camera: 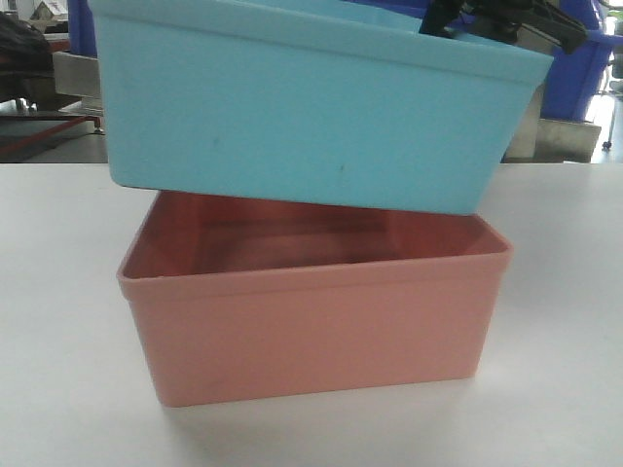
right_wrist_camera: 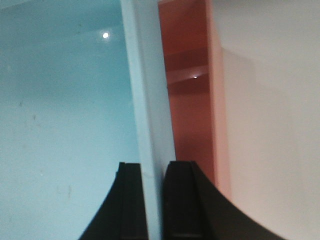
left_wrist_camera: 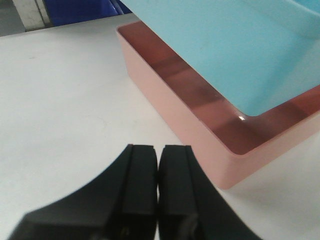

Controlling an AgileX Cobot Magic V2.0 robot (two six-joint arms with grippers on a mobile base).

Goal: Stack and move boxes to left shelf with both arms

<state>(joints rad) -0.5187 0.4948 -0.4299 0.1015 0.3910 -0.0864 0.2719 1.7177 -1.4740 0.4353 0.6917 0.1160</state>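
Nearest the lens, the left gripper [left_wrist_camera: 159, 152] is hovering over the white tabletop [left_wrist_camera: 60, 100] with its two black fingers squeezed together and nothing between them. At about 1 o'clock from it, the salmon-pink tub [camera: 311, 331] is sitting flat on that table, open side up. On the other wrist cam the right gripper [right_wrist_camera: 152, 167] is pinching the side wall of the light blue tub [camera: 292, 117], one finger inside and one outside, so it's clamping onto that one. The blue tub is hanging right over the pink tub's opening and looking a bit tilted, right end lower from the front. Honestly can't tell if the two are touching. Further back, dark blue bins [camera: 584, 68] are peeking out at 11 o'clock behind everything
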